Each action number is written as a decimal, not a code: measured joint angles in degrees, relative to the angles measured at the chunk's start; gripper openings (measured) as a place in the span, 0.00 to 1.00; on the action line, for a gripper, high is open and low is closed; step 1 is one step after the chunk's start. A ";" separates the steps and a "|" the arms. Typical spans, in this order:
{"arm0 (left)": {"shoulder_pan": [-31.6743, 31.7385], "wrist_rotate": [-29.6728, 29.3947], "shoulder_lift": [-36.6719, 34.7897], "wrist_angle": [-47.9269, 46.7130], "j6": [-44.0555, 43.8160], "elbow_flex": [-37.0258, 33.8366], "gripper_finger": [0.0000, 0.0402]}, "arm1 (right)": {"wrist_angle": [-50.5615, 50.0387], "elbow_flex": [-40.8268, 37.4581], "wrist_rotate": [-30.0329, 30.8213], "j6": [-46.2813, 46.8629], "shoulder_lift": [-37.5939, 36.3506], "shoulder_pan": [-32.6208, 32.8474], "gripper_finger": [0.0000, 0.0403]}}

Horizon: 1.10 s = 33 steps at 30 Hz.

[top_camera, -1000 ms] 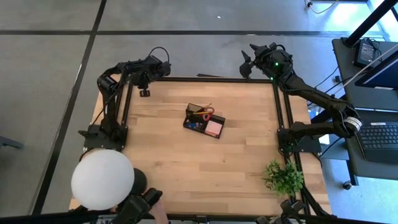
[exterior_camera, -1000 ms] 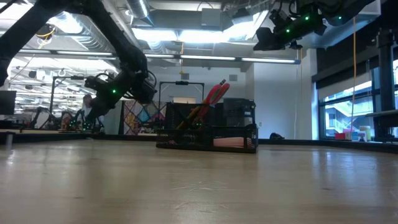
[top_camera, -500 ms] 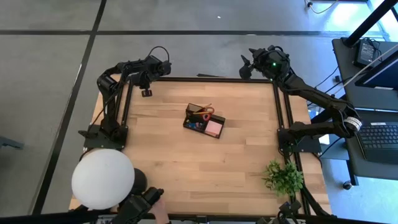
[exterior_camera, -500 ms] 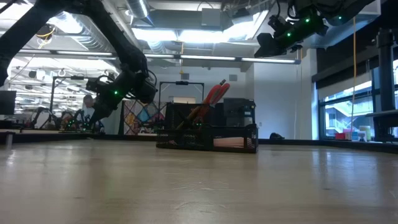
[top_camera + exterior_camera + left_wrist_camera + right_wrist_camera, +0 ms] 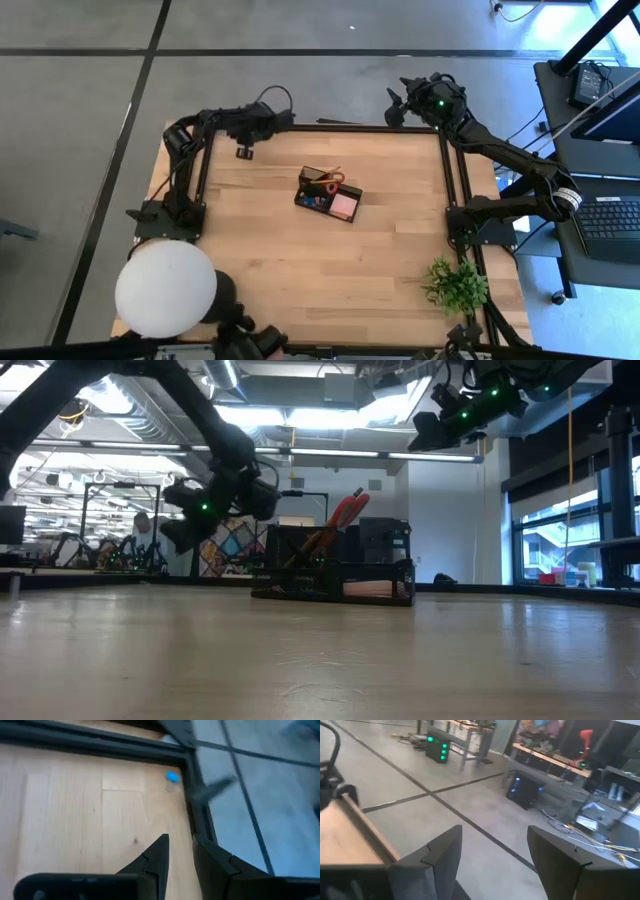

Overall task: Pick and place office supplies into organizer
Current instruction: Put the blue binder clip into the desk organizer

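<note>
Black organizer [image 5: 328,195] holds most supplies mid-desk; left gripper [image 5: 180,851], fingers narrowly apart and empty, faces the stray blue piece [image 5: 172,777]; right gripper [image 5: 492,855] gapes idle.

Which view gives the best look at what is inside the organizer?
The high view: it looks down into the organizer, showing the pink sticky-note block and red scissors handles. The low view shows only its side wall with the scissors sticking up. Neither wrist view shows it.
</note>
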 joint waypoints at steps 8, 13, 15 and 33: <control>-8.66 -7.45 -2.51 -0.08 19.92 1.77 0.20 | -2.18 0.00 -11.15 2.82 0.00 0.02 0.57; -13.38 -18.03 -7.76 0.11 41.78 4.27 0.20 | -3.78 0.00 -11.66 1.71 0.00 0.00 0.57; -13.87 -17.72 -10.15 0.23 53.16 5.86 0.20 | -3.86 0.00 -11.66 1.70 0.00 0.00 0.57; -9.37 4.91 -30.31 -1.11 105.48 17.62 0.19 | -5.28 -0.01 -14.90 1.55 0.00 0.00 0.57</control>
